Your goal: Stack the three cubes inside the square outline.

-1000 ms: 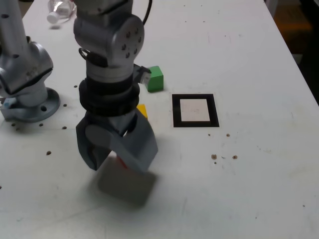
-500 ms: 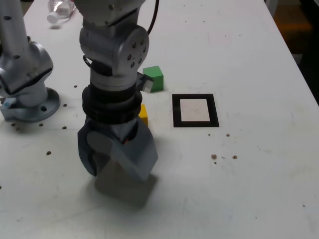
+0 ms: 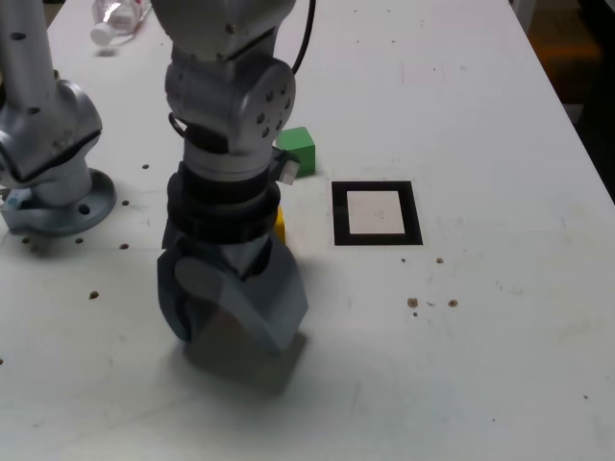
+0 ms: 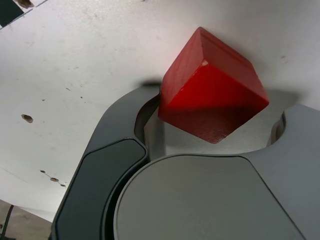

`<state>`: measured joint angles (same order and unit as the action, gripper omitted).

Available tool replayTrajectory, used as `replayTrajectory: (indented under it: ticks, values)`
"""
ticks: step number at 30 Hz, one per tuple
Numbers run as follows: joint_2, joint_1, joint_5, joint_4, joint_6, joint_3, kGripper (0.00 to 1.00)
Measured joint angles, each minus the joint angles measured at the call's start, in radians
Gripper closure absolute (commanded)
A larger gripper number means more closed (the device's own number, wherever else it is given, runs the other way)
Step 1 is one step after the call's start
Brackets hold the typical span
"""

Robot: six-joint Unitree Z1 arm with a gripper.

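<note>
In your exterior view the end effector (image 3: 235,322) hides the red cube (image 4: 210,97); the yellow cube (image 3: 280,226) barely peeks out.

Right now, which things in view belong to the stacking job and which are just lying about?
Job:
red cube, between the open hand's fingers
yellow cube
green cube
square outline

Lying about:
second arm's base
clear plastic item
</note>
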<state>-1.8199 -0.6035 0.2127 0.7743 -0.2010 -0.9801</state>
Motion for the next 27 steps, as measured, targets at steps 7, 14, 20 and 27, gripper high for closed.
replayTrajectory:
  ticks: [7,14,20,27]
  values:
    - [-0.019,0.022,0.0,-0.024,0.014,-0.012,0.15]
    - [-0.024,0.049,0.001,-0.027,0.027,-0.009,0.24]
    - [-0.024,0.054,0.009,-0.029,0.025,-0.004,0.56]
    - [-0.018,0.055,0.01,-0.029,0.02,0.002,0.63]
